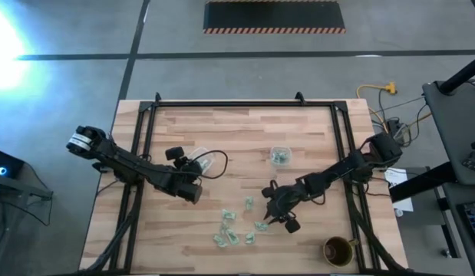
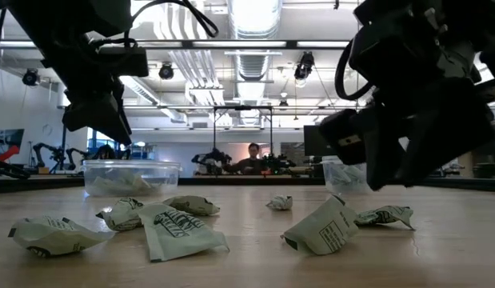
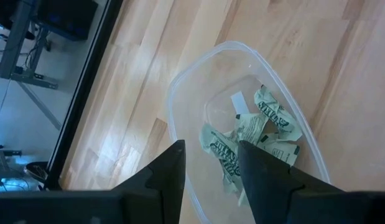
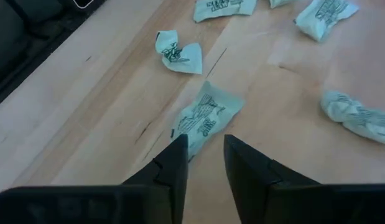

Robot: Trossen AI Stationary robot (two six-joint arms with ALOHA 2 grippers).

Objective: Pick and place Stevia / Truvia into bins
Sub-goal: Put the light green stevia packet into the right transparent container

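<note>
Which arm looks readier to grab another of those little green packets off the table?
The right. Its gripper hangs open just above a loose packet in the scattered pile, while the left gripper hangs open over its bin, away from the pile.

No word, brand or number can be read in any view. Dark green printing is seen on the crumpled sweetener packets (image 4: 203,118) lying on the table (image 1: 199,130) and on those inside the clear bin (image 3: 180,93), but the lettering is too small and creased to be made out.
</note>
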